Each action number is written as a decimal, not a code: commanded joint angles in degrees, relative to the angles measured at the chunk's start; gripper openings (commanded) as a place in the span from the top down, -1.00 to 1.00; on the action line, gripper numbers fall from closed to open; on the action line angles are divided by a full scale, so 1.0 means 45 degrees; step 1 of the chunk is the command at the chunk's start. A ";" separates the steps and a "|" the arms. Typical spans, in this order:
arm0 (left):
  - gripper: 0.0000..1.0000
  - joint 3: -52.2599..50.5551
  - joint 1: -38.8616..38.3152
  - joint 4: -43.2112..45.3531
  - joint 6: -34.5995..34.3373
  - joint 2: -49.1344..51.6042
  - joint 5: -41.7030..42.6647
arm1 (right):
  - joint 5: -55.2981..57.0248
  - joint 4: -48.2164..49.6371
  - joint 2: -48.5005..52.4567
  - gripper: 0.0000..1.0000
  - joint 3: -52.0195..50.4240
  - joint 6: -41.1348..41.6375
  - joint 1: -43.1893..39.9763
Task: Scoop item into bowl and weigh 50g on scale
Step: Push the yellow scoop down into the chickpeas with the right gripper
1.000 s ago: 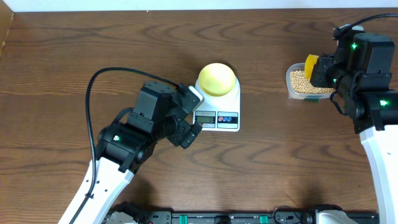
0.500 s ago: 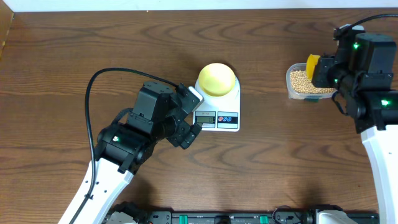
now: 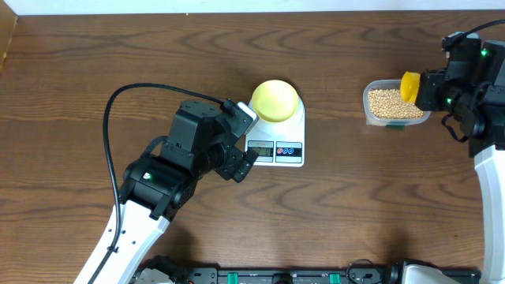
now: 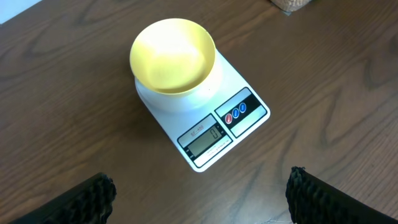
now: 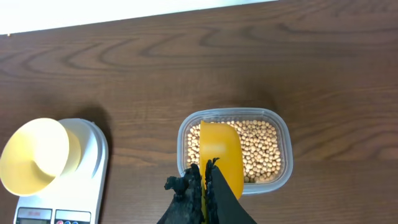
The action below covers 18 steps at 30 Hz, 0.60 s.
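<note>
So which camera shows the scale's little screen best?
The left wrist view: the screen sits close and unblocked. Overhead shows it tiny. The right wrist view cuts it off at the bottom edge.

The bench under me is dark wood with heavy grain and a soft sheen. The bowl looks like smooth matt plastic, the scale like smooth white plastic. The tub is clear, shiny plastic, and the beans are smooth and dull. The scoop is glossy plastic. My left fingers are black and rough-textured, my right fingers black and matt.
</note>
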 commanded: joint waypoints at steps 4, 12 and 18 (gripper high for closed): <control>-0.79 0.0053 0.0068 0.0034 -0.0214 -0.0136 -0.0034 | -0.0442 -0.0097 0.0034 0.98 0.0243 -0.1175 -0.0073; -0.79 0.0053 0.0068 0.0034 -0.0214 -0.0136 -0.0034 | 0.0782 -0.0087 0.0860 0.98 0.0243 -0.1239 -0.0160; -0.79 0.0053 0.0068 0.0034 -0.0214 -0.0136 -0.0034 | 0.1394 0.0296 0.2016 0.98 0.0243 -0.1234 -0.0199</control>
